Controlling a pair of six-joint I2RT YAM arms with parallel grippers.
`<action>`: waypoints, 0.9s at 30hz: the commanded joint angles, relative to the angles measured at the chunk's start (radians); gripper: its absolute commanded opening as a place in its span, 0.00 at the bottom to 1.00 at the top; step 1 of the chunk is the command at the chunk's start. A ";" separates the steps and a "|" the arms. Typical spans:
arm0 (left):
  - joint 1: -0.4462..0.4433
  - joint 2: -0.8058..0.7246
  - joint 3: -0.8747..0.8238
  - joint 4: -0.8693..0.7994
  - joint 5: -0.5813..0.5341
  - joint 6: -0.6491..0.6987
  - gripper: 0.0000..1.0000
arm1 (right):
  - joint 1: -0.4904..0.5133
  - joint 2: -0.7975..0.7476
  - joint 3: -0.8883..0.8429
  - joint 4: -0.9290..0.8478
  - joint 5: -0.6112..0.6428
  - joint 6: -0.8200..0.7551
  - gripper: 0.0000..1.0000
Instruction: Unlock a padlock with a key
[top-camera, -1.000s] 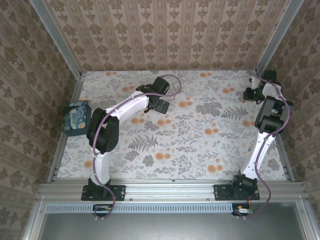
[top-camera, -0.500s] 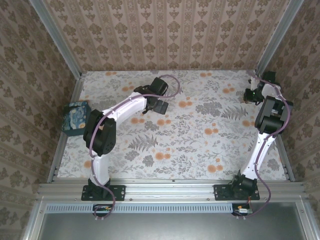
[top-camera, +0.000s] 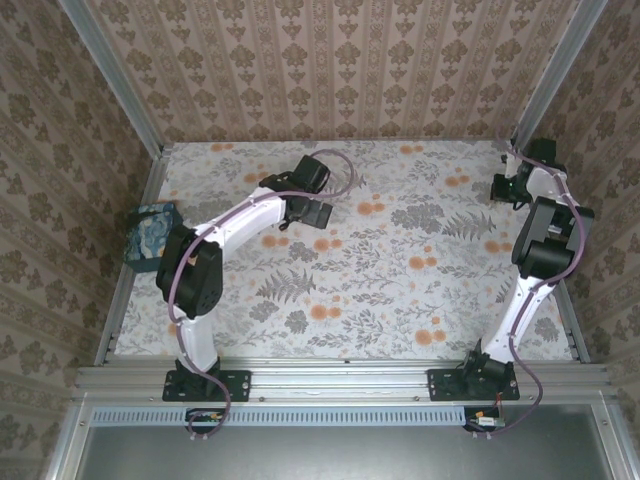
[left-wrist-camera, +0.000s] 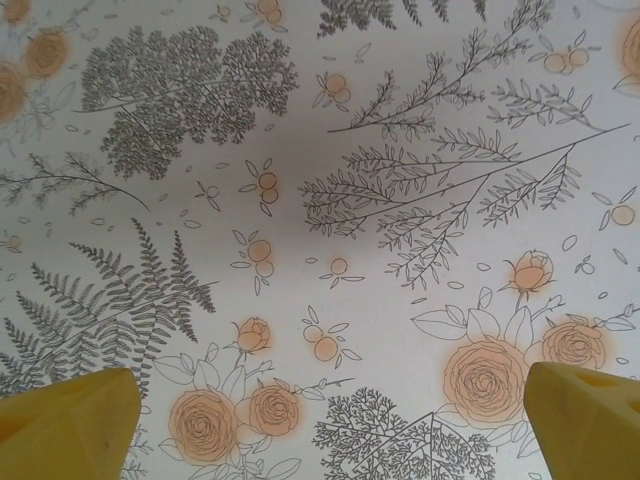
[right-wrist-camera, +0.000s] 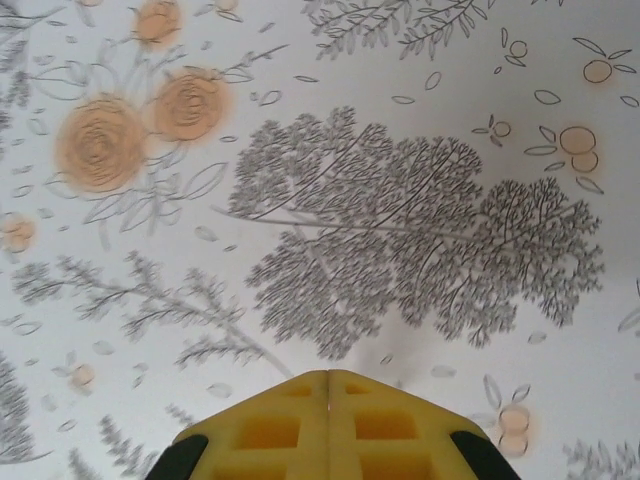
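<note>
Well, we cannot tell where the padlock or key lies (perhaps in the patterned box (top-camera: 150, 236) just left of the flowered cloth (top-camera: 400, 270)), nor whether the key is held. Our left gripper (left-wrist-camera: 325, 430) hangs spread wide above that cloth, arm stretched forward; our right gripper (right-wrist-camera: 328, 388), its pads pressed together, reaches into the far right corner.

Padlock and key are too small or too hidden to pick out against the flowered tablecloth (top-camera: 400, 270). The right gripper (right-wrist-camera: 328, 378) has its yellow pads (right-wrist-camera: 270, 432) pressed flat together just above that cloth. Whether a key lies between them cannot be told.
</note>
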 joint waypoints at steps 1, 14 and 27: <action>0.006 -0.062 -0.030 0.015 0.007 -0.013 1.00 | 0.044 -0.123 -0.061 0.024 0.018 0.035 0.05; 0.012 -0.227 -0.155 0.045 -0.004 -0.029 1.00 | 0.370 -0.402 -0.245 0.074 0.046 0.125 0.05; 0.012 -0.449 -0.318 0.039 -0.005 -0.097 1.00 | 0.641 -0.268 -0.253 0.227 0.115 0.333 0.05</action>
